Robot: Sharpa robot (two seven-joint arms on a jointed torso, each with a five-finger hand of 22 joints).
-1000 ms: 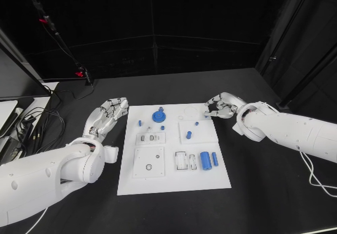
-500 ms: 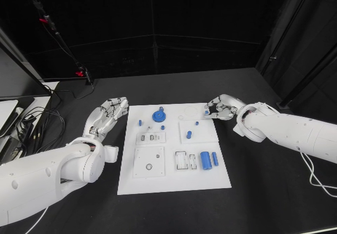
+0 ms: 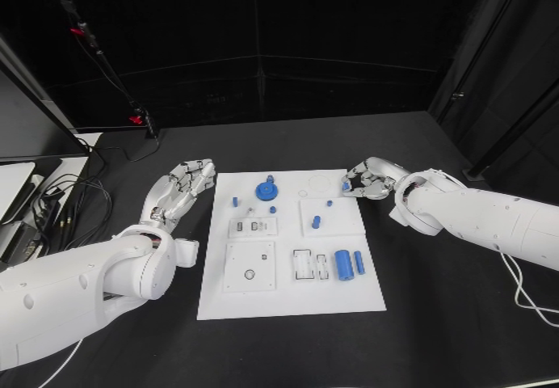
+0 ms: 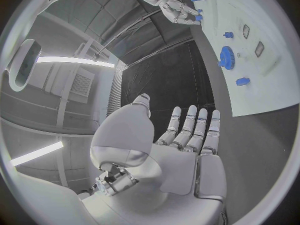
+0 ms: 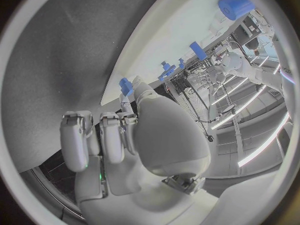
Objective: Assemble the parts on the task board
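You have the white task board in the middle of the table, blue parts on it. Your right hand pinches a small blue part at the board's far right corner. Your left hand is held half-curled just beside its left edge.

The right hand curls over a small blue part at the task board edge, hiding most of it; its shape is perhaps a short peg; the small blue pieces mid-board are too small to identify.
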